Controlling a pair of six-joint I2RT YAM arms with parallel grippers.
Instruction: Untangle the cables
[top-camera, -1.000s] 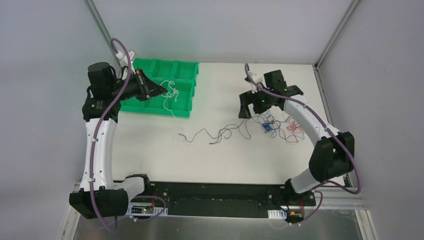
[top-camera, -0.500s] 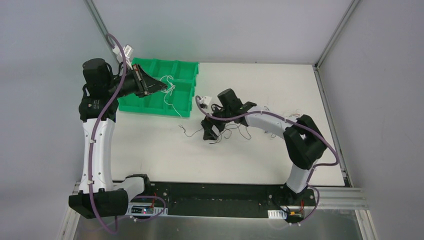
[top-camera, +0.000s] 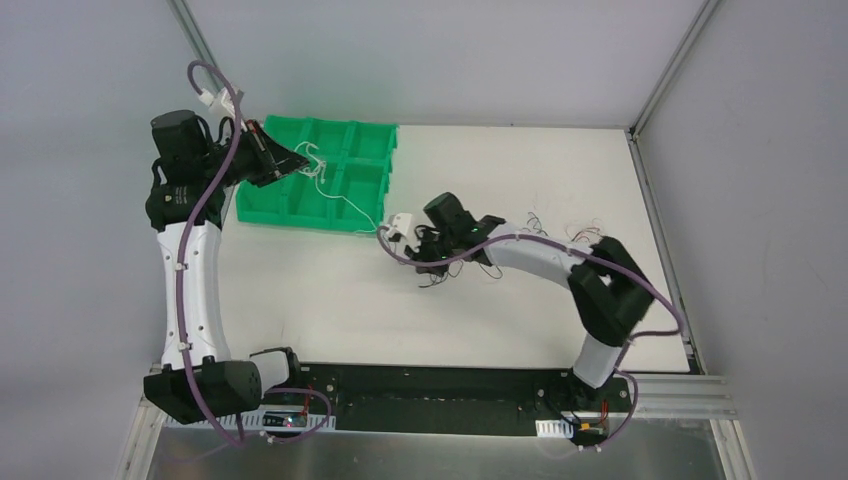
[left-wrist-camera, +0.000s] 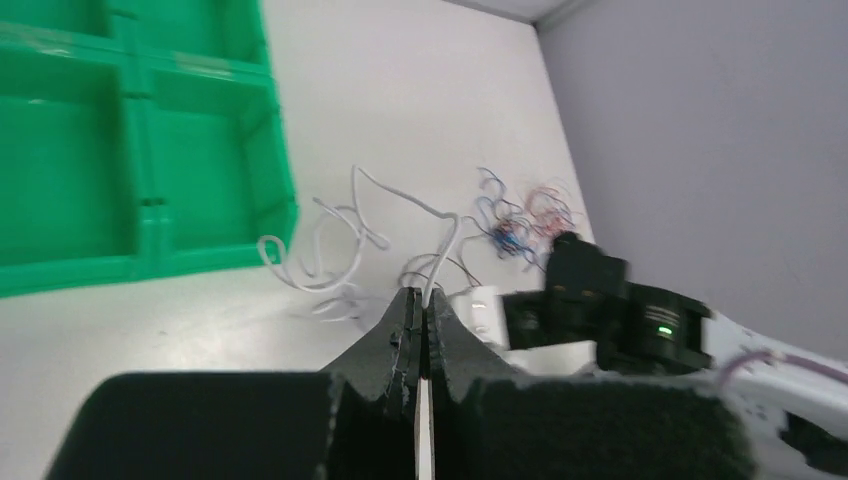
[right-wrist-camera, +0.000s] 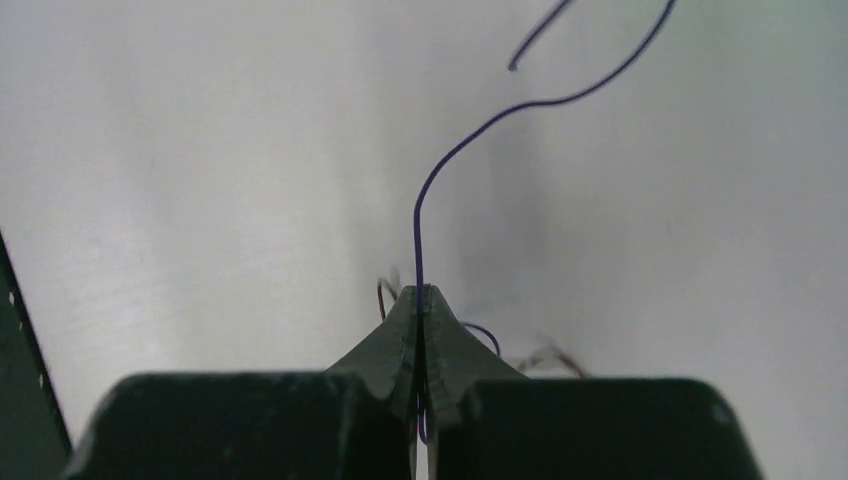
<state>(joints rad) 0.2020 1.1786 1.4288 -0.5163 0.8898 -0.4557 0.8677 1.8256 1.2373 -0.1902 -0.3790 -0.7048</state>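
Note:
My left gripper (top-camera: 300, 158) hangs over the green bin (top-camera: 350, 140), shut on a white cable (top-camera: 335, 195) that trails down over the bin's front wall to the table. In the left wrist view the white cable (left-wrist-camera: 350, 225) curls out from the shut left gripper (left-wrist-camera: 420, 296). My right gripper (top-camera: 428, 262) is low at mid-table, shut on a thin dark cable (right-wrist-camera: 470, 125) that rises from the closed right gripper (right-wrist-camera: 420, 292). The red and blue cables (left-wrist-camera: 520, 225) lie tangled further right, partly hidden by the right arm in the top view.
The green bin (left-wrist-camera: 140, 150) has several compartments and stands at the back left. The right arm (top-camera: 540, 255) stretches across the table's middle. Walls close the table at the back and right. A black rail (top-camera: 440, 395) runs along the near edge.
My right arm swung left from the coloured tangle to the dark cable and went from open to shut on it. My left gripper drew back left and up with the white cable.

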